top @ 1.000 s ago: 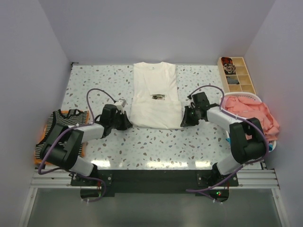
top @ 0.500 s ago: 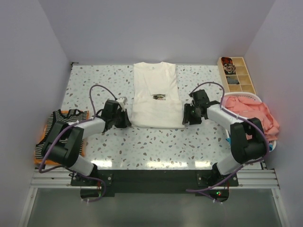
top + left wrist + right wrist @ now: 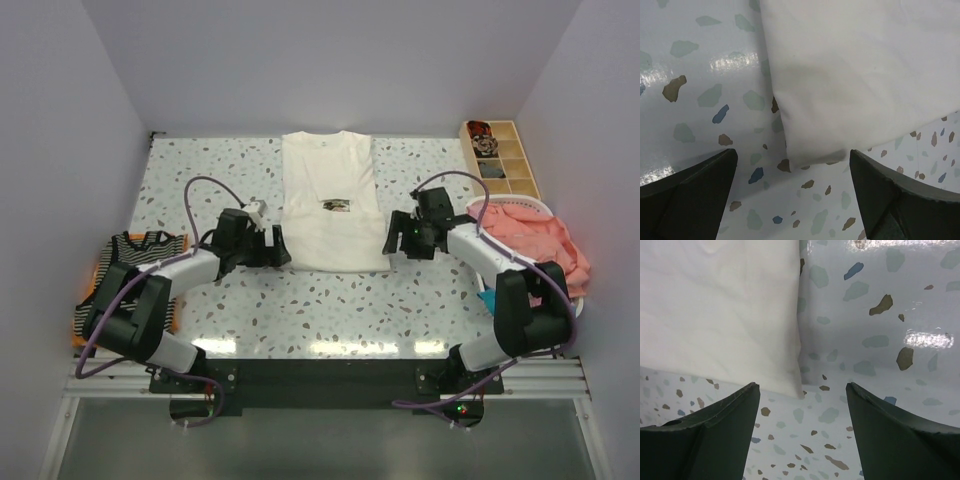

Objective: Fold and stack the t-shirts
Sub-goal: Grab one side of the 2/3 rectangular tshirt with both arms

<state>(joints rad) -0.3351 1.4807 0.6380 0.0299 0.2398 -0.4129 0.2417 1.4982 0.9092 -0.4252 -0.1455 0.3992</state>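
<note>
Cream t-shirt (image 3: pixel 328 205): folded into a long strip, flat on the table (image 3: pixel 330 310), centre-far, print facing up.
Coral-pink t-shirt (image 3: pixel 525 240): heaped at the right edge.
Striped t-shirt (image 3: pixel 125 270): lying at the left edge.
Wooden tray (image 3: pixel 500 160): far right corner.
Left gripper (image 3: pixel 281 252): jaws wide, straddling the strip's near left corner, holding nothing.
Right gripper (image 3: pixel 391 240): jaws apart at the near right corner, holding nothing.

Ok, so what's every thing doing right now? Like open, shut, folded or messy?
Cream t-shirt: flat on the table, sleeves folded in, nothing holding it.
Left fingers: open, at its near left corner.
Right fingers: open, at its near right corner.
Striped t-shirt: lying at the table's left edge.
Pink t-shirt: crumpled in the white basket.
Wooden tray: some compartments filled.
</note>
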